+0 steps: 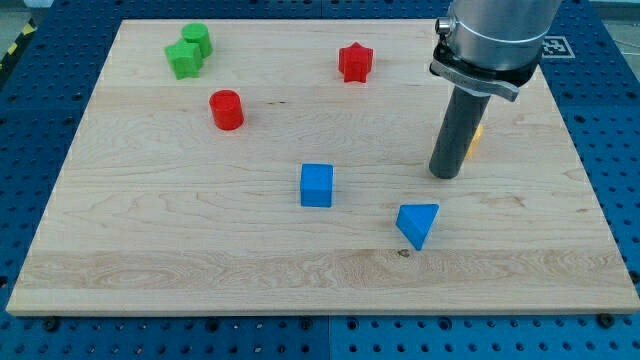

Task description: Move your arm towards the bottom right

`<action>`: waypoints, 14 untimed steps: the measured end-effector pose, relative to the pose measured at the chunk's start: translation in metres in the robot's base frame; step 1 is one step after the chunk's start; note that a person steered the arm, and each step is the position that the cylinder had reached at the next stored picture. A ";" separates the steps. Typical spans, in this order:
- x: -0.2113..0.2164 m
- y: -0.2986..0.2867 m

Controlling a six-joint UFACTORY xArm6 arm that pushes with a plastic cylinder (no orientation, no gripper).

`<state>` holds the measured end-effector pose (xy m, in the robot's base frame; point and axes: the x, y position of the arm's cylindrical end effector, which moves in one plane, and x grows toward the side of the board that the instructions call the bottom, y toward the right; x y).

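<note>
**Board and tip, one view**

Wooden board [300,270] on blue pegboard. My tip [444,176], a bare rod holding nothing, stands right of centre, touching a yellow block [474,141] behind it; blue triangular block [417,224] near, just left.

Bench [200,250] is pale wood, visible grain, smooth matt finish. The rod [452,135] looks like dull dark metal under a brushed silver collar [490,40]. Blue cube [316,185] looks like matt plastic.

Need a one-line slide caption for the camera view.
My tip rests on the wooden board, above-right of the blue triangular block, partly hiding a yellow block.
</note>
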<state>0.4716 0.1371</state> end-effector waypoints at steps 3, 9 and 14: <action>-0.020 0.045; -0.077 0.016; -0.124 0.017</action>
<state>0.3480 0.1537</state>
